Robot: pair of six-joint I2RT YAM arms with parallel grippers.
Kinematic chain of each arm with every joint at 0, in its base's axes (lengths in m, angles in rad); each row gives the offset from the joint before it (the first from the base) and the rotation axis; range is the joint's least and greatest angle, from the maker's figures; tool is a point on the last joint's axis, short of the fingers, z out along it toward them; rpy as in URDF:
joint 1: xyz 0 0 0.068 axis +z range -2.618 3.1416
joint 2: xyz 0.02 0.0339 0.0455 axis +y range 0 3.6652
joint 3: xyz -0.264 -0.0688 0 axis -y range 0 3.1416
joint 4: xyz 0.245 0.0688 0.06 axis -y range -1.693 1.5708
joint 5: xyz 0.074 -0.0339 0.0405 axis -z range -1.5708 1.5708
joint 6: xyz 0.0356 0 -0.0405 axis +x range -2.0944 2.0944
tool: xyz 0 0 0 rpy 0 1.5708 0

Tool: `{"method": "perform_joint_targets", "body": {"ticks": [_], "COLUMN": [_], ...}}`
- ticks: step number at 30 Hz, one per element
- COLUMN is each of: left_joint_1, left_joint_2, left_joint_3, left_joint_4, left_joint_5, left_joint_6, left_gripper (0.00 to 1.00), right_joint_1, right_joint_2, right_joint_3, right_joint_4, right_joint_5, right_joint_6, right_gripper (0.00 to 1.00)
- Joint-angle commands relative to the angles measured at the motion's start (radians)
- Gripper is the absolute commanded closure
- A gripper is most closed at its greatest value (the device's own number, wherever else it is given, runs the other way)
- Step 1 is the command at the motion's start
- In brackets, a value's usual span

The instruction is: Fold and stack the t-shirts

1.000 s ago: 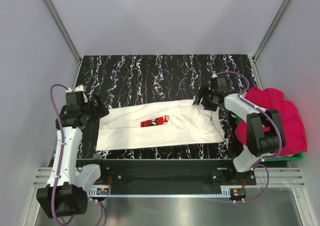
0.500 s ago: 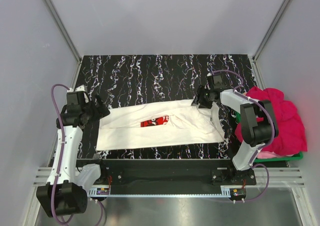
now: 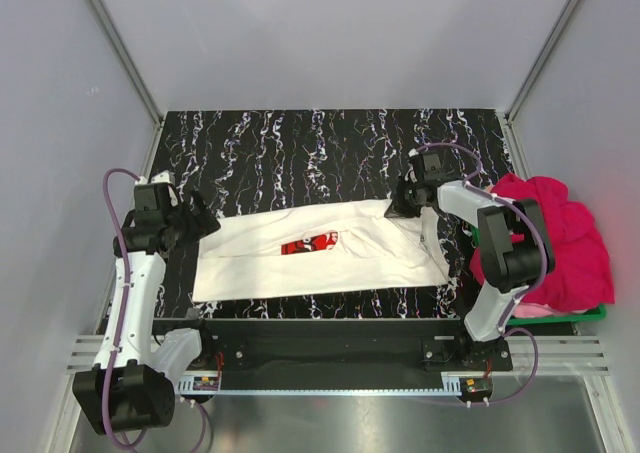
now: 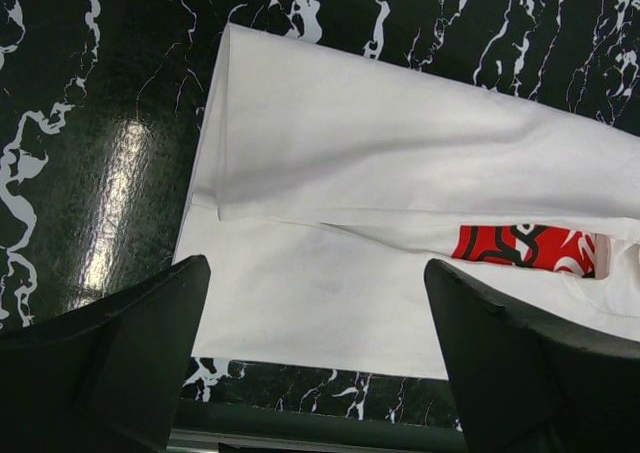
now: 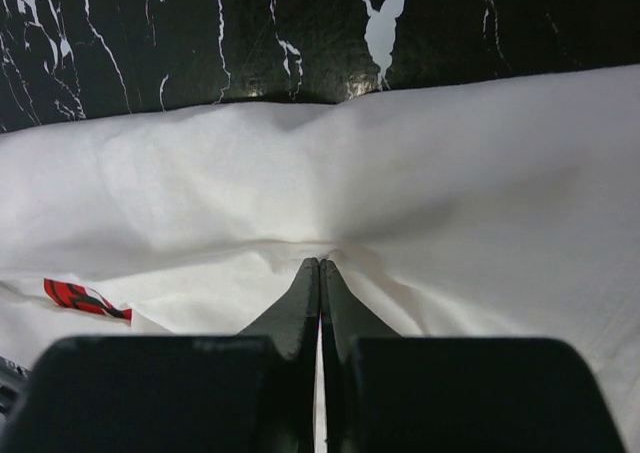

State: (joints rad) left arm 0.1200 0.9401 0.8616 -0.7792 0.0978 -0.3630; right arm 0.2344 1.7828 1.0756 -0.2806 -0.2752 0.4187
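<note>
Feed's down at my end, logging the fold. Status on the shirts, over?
Left gripper open above left end of white t-shirt. Right gripper shut on its far right corner. Shirt flat, partly folded. Pink t-shirts heaped on green basket; nothing blocking.

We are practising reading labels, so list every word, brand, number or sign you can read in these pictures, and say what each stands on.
No text can be read in any view.
The red print on the white shirt: only a strip shows between the folds, with white curls on red and no whole letter legible.
The pink shirts and the table: no writing shows.
</note>
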Motion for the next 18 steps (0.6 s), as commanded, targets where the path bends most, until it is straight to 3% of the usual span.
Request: {"method": "perform_joint_targets", "body": {"ticks": [1, 18], "left_joint_1": [0.0, 0.0], "left_joint_2": [-0.001, -0.006], "left_joint_3": [-0.004, -0.004], "left_joint_4": [0.046, 0.047], "left_joint_5": [0.011, 0.01], "left_joint_6": [0.004, 0.004], "left_gripper": [0.05, 0.05], "right_joint_1": [0.034, 0.288], "right_joint_2": [-0.054, -0.439], "right_joint_3": [-0.029, -0.29], "right_joint_4": [0.027, -0.066], "right_joint_5": [-0.019, 0.054], "right_joint_6": [-0.008, 0.029], "right_gripper": [1.0, 1.0]}}
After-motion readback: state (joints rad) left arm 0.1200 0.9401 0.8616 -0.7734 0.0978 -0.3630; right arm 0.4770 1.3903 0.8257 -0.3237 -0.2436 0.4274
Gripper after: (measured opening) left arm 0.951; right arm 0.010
